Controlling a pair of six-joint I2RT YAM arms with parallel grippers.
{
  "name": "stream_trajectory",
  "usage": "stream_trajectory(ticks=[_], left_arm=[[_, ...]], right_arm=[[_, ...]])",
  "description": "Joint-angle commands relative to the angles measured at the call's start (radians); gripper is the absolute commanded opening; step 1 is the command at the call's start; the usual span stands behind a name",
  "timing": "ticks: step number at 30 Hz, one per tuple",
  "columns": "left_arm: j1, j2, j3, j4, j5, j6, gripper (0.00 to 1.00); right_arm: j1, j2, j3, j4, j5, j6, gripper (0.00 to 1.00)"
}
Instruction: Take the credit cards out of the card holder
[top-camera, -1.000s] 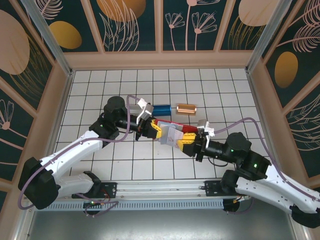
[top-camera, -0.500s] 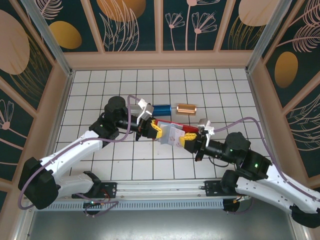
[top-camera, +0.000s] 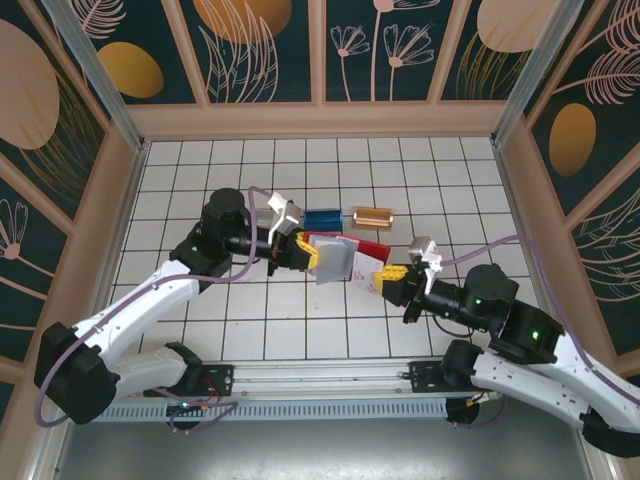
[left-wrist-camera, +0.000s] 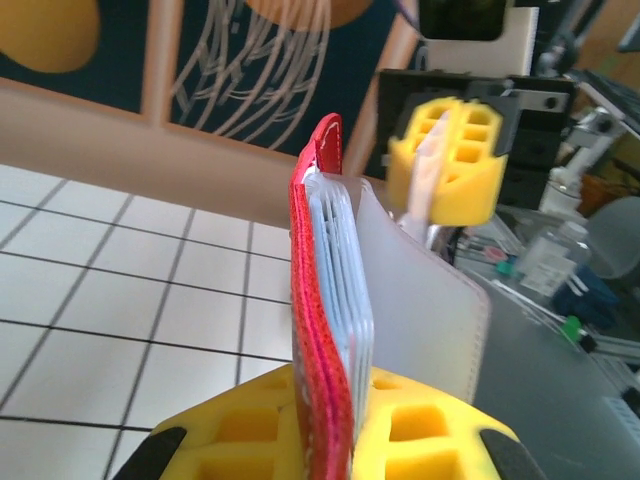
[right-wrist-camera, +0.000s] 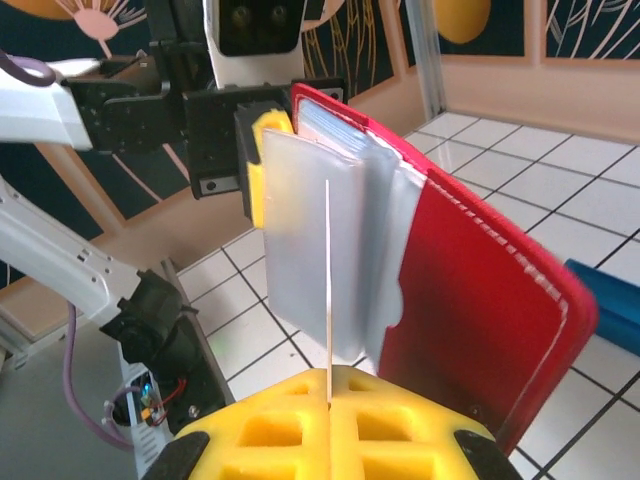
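Clamping the red card holder (left-wrist-camera: 318, 300), the left fingers (left-wrist-camera: 400, 430) steady it; the right fingers (right-wrist-camera: 385, 425) pinch a pale credit card (top-camera: 367, 270), apparently nearly out; others seem left inside.

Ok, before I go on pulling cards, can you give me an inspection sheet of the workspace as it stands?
Surface: white gridded table, flat.
Job's things: the red card holder is held open above the table. A pale card sits edge-on beside its see-through pockets; cannot tell if it is fully out. No dark card made out.
Clutter: a blue block and a copper block lie apart, behind the card holder.
Grippers: left gripper shut on the card holder; right gripper shut on the pale card.
Cables: purple cables loop off each arm, away from the card holder.
Surroundings: dark leaf-patterned wall panels in wooden frames.
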Motion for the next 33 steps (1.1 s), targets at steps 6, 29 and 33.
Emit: stream_trajectory(ticks=[6, 29, 33], left_arm=[[0.055, -0.127, -0.066, 0.048, -0.299, -0.088, 0.00], [0.228, -0.343, -0.227, 0.085, -0.727, -0.358, 0.00], [0.228, -0.334, -0.246, 0.128, -0.702, -0.390, 0.00]], right_arm=[[0.007, 0.041, 0.126, -0.087, 0.175, -0.082, 0.00], [-0.725, 0.803, 0.443, -0.274, -0.428, -0.666, 0.00], [-0.748, 0.981, 0.582, -0.384, -0.344, -0.811, 0.00]])
